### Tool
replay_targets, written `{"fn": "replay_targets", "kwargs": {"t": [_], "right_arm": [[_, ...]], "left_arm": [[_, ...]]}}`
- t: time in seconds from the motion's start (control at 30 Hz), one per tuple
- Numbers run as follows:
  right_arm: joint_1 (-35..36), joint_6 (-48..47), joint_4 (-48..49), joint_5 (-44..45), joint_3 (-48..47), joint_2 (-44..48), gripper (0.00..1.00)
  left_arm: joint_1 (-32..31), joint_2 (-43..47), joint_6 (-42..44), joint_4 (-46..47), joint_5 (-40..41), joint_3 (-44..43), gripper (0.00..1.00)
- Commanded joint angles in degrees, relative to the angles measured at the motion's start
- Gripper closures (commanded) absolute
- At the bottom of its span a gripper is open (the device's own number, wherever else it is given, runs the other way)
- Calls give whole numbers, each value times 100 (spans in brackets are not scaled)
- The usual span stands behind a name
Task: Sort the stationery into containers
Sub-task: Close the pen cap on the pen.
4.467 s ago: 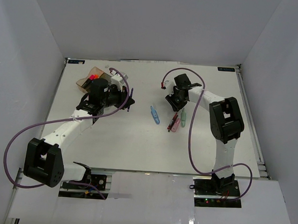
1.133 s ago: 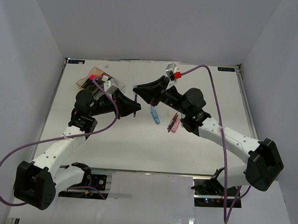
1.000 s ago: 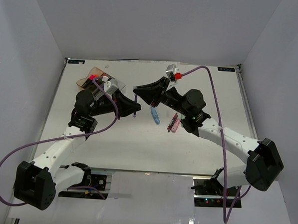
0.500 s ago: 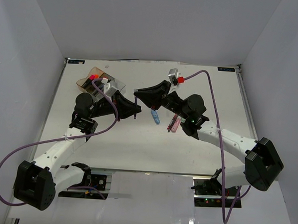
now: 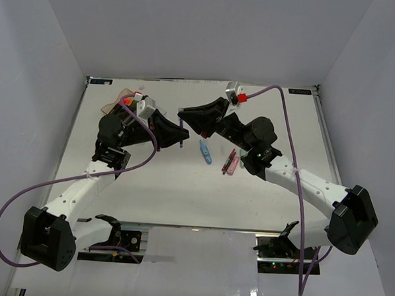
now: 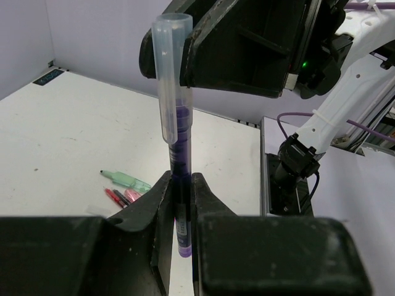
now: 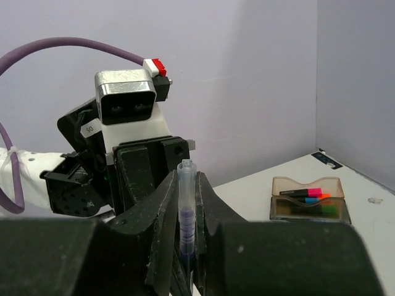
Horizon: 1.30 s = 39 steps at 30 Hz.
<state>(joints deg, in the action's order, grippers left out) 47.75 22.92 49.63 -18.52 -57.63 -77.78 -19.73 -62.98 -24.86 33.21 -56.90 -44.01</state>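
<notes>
A purple pen [image 5: 181, 128] with a clear cap stands upright above the table, held between both grippers. My left gripper [image 5: 177, 138] is shut on its barrel, which shows in the left wrist view [image 6: 179, 161]. My right gripper [image 5: 184, 115] is shut on the clear cap [image 7: 187, 179]. The containers [image 7: 307, 198] are an amber and smoky tray holding pink, blue, orange and green highlighters. In the top view the tray [image 5: 111, 106] is mostly hidden behind my left arm. A pastel blue marker [image 5: 205, 152], a pink one [image 5: 233, 165], a mint one [image 5: 243, 152] and a thin red pen [image 5: 228, 161] lie mid-table.
The mint marker [image 6: 127, 180] and thin red pens [image 6: 115, 197] lie on the white table below the held pen. Purple cables loop from both arms. Grey walls enclose the table on three sides.
Earlier the arms were apart, the right gripper over the loose markers. Now both grippers meet at the purple pen, and over the last second they have shifted slightly towards the back.
</notes>
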Motion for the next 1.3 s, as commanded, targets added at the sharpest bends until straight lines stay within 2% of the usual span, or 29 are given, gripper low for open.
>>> {"fn": "replay_targets", "kwargs": {"t": [0.0,0.17,0.33,0.67,1.27], "right_arm": [[86,-323,-1569,-248,-126,-44,92],[77,-481,-2227,-300,-152,-97,92],[77,-525,-2387,-652,-3,-308,92],[95,-745,-2783,-802,296,-343,92],[244,-1043,-3530,-1074,410,-563,92]], "left_arm": [[4,76,227,520,74,-407,100],[13,312,201,704,30,-223,100],[188,453,105,809,-49,-73,100],[434,568,-273,1222,-119,24,100],[452,603,-274,1109,-154,-37,100]]}}
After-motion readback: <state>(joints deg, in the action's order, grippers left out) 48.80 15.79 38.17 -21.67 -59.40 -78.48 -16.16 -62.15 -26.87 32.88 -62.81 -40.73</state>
